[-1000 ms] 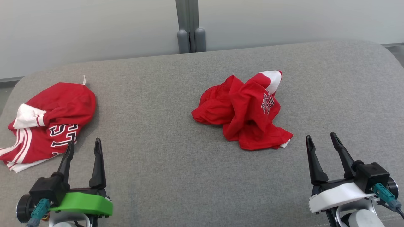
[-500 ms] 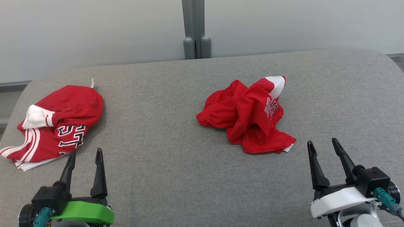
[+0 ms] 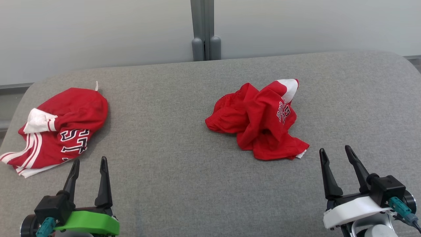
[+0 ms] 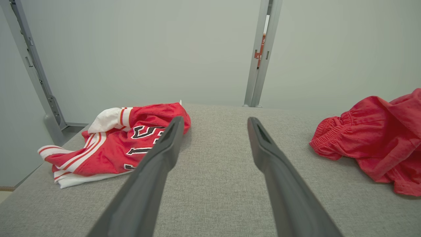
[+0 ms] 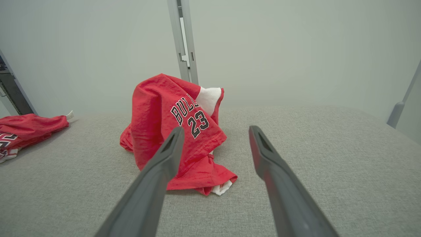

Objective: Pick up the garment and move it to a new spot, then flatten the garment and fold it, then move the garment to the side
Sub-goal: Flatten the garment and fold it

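Two grippers were open and empty: left gripper (image 3: pixel 90 159) near a striped jersey (image 3: pixel 59 128), right gripper (image 3: pixel 334 148) just before the crumpled red garment (image 3: pixel 260 121) at centre. Pickup seemed not begun; next, reach and pinch its cloth

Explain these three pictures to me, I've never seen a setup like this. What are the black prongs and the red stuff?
This is a two-armed robot. One picture looks down from its head: the black prongs are its left gripper, on a green mount, and right gripper, on white. The other two come from wrist cameras looking along those fingers. On the grey padded surface lie crumpled red Bulls 23 shorts near the middle and a red jersey with white stripes at the left. Both grippers are open, holding nothing.
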### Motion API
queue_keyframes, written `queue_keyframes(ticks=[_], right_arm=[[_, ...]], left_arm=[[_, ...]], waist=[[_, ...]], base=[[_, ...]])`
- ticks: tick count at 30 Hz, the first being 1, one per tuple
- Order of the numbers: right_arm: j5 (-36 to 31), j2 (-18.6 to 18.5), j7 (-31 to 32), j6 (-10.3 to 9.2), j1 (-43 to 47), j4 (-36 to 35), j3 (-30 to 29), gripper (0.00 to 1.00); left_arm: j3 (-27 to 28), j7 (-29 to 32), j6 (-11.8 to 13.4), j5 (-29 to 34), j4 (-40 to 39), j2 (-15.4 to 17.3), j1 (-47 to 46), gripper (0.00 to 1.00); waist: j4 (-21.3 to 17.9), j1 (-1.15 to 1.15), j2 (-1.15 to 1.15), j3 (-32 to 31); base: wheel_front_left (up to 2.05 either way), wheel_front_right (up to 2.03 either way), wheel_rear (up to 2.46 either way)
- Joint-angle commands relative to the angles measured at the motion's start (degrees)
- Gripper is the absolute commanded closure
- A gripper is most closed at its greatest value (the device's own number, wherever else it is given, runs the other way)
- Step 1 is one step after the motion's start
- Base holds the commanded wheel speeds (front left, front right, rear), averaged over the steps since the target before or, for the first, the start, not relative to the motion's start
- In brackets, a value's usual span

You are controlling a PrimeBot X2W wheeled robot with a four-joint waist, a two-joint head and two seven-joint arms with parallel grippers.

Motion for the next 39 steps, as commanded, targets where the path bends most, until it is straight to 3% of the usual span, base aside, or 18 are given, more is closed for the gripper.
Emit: queue_keyframes(ticks=[1, 30, 39], right_arm=[[-0.37, -0.03, -0.18, 0.02, 0.40, 0.04, -0.14, 0.00], [-0.05, 0.16, -0.18, 0.02, 0.03, 0.73, 0.18, 0.00], [0.18, -0.32, -0.18, 0.02, -1.10, 0.90, 1.11, 0.00]], left_arm=[[0.31, -0.05, -0.35, 0.23, 0.06, -0.07, 0.50, 0.00], [1.94, -0.05, -1.17, 1.79, 1.24, -0.81, 0.69, 0.00], [-0.94, -0.05, -1.55, 2.38, 3.68, 0.68, -5.40, 0.00]], waist=[[-0.01, 0.00, 0.00, 0.02], [-0.41, 0.00, 0.00, -0.67], [-2.41, 0.00, 0.00, 0.64]], base=[[0.00, 0.00, 0.00], [0.00, 0.00, 0.00], [0.00, 0.00, 0.00]])
